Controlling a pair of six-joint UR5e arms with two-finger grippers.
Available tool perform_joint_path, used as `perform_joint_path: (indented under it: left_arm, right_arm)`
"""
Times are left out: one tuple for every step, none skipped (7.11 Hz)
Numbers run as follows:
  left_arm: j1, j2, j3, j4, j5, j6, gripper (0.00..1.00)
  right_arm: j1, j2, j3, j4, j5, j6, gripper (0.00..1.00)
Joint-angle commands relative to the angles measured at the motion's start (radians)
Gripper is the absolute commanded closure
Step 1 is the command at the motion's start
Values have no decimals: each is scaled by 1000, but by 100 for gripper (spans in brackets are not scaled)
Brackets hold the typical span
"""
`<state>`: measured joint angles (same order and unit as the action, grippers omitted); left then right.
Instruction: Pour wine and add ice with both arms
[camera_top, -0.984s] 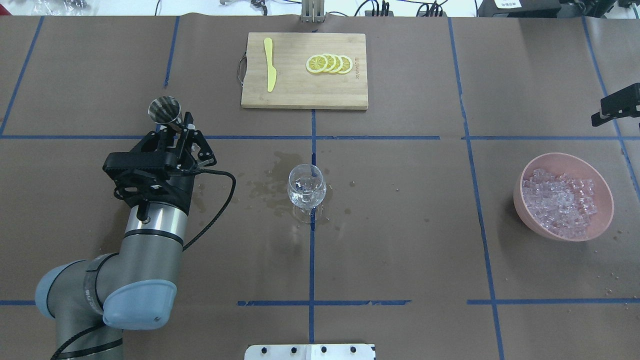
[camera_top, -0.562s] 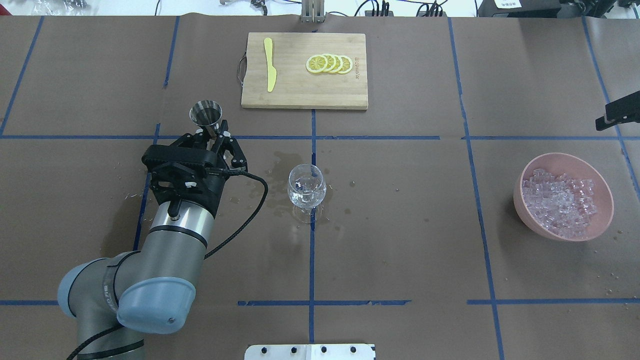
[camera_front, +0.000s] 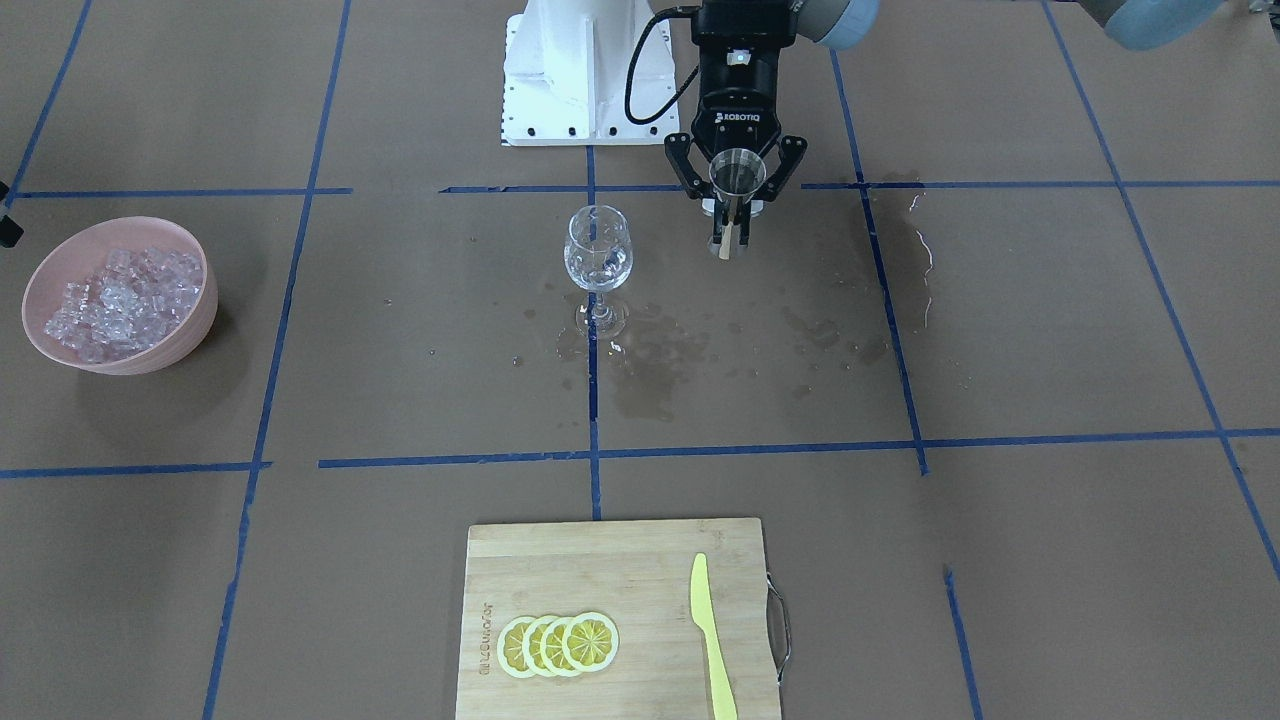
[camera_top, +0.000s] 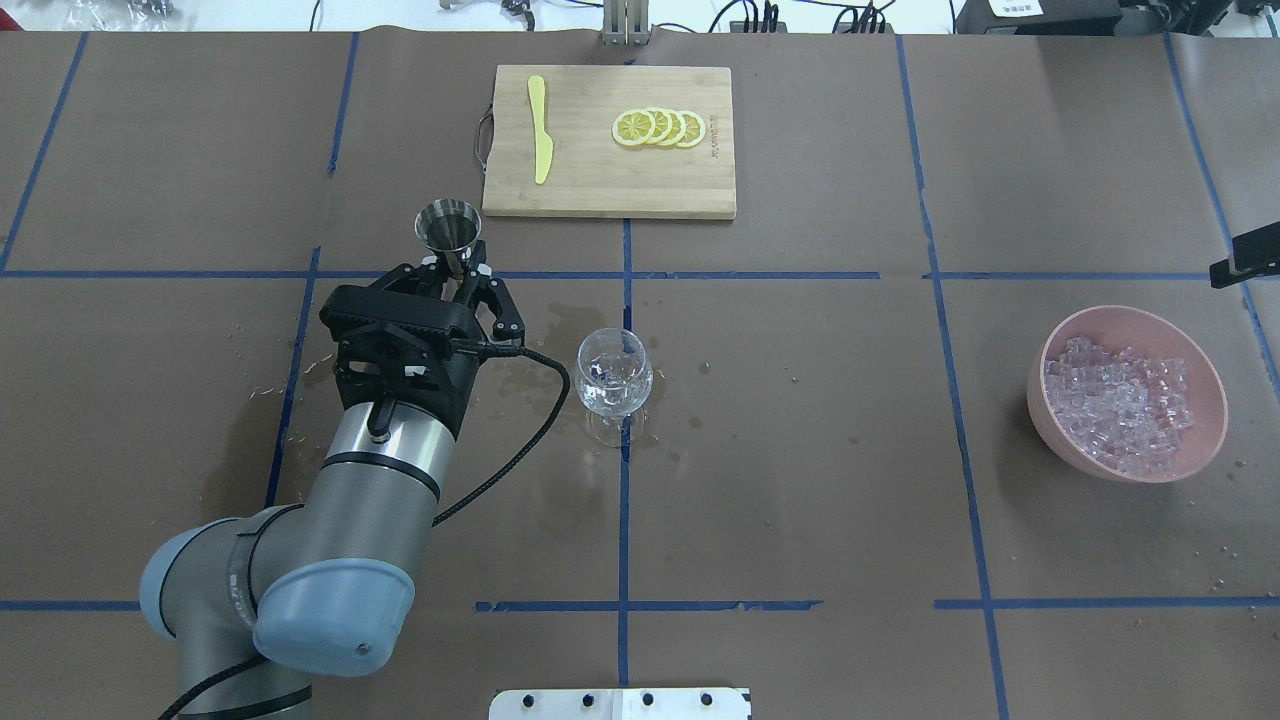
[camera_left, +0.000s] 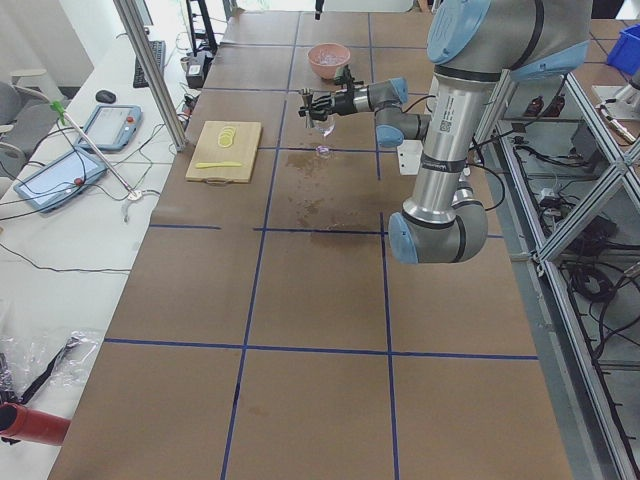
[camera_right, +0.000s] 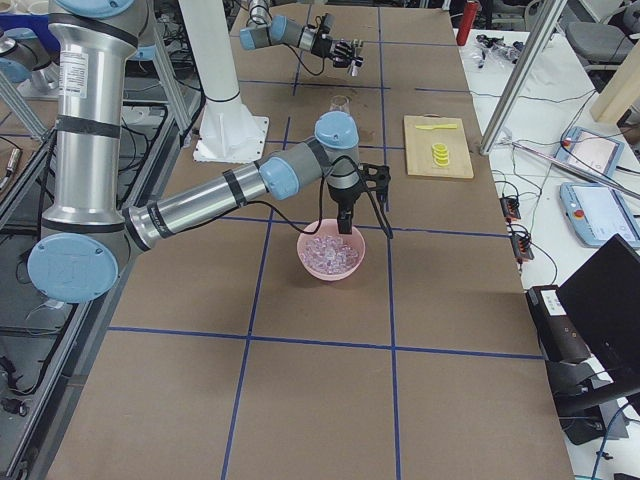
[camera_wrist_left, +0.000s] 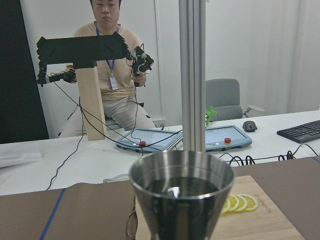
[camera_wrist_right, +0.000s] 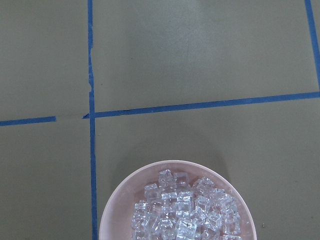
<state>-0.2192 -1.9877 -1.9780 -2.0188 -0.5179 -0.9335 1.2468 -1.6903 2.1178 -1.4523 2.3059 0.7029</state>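
My left gripper (camera_top: 458, 266) is shut on the stem of a steel jigger (camera_top: 447, 226), held upright just left of the stemmed glass (camera_top: 613, 372). The wrist view shows the wine (camera_wrist_left: 181, 186) lying dark inside the jigger (camera_wrist_left: 181, 205). From the front, the jigger (camera_front: 737, 170) sits between the left gripper's fingers (camera_front: 732, 225), right of the glass (camera_front: 598, 250). The ice (camera_top: 1120, 402) fills a pink bowl (camera_top: 1205, 440) at the far right. My right gripper (camera_right: 365, 198) hangs over that bowl (camera_right: 308, 258); only a black edge (camera_top: 1245, 258) shows overhead, but it is wide open.
A bamboo cutting board (camera_top: 700, 190) at the back carries a yellow knife (camera_top: 540, 130) and lemon slices (camera_top: 660, 128). Wet patches (camera_front: 660, 360) darken the paper around the glass. The white pedestal base (camera_top: 620, 703) sits at the near edge.
My left arm has carried the jigger to the right, closer to the glass. The black piece at the right edge has slid lower and further out of view.
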Motion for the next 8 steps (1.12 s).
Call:
perform_joint_path:
  left_arm:
    - [10, -3, 10, 0, -1, 65, 100]
    - [35, -3, 18, 2, -1, 67, 100]
    - [70, -8, 27, 2, 1, 68, 100]
    - [95, -28, 33, 3, 1, 85, 100]
    - [101, -31, 42, 3, 1, 138, 100]
    - [104, -33, 44, 3, 2, 213, 100]
    - [109, -34, 59, 5, 4, 243, 100]
    - [109, -39, 79, 5, 10, 287, 100]
  right_arm:
    - [-38, -6, 13, 24, -12, 44, 0]
    - [-43, -6, 13, 26, -14, 46, 0]
    - [-44, -6, 13, 26, -14, 46, 0]
    - [-44, -6, 13, 26, -14, 46, 0]
    - [-44, -6, 13, 26, -14, 46, 0]
    - [-44, -6, 13, 26, -14, 46, 0]
    - [-44, -6, 13, 26, -14, 46, 0]
    - [-44, -6, 13, 26, -14, 46, 0]
